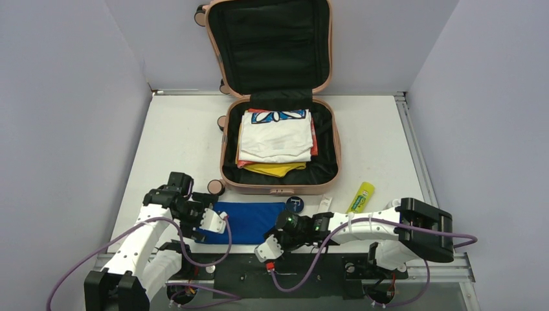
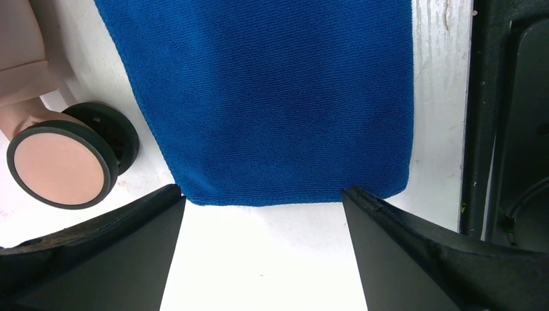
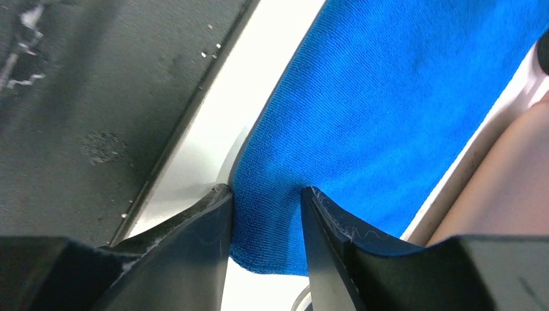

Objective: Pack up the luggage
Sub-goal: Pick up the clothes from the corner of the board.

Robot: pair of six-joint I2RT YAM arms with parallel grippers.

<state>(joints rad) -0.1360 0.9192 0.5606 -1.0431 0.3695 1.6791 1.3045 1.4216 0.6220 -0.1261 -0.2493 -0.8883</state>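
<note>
Beyond the right hand [image 3: 264,194] and blue cloth [image 1: 249,220] lies the open luggage [image 1: 259,188].

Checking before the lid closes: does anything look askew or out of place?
Nothing spilled or damaged. In the luggage, the yellow garment pokes out beneath the white top. The blue cloth bunches between the fingers of the right gripper.

White table [image 1: 175,142] enclosed by pale lavender walls [image 1: 65,97].
</note>
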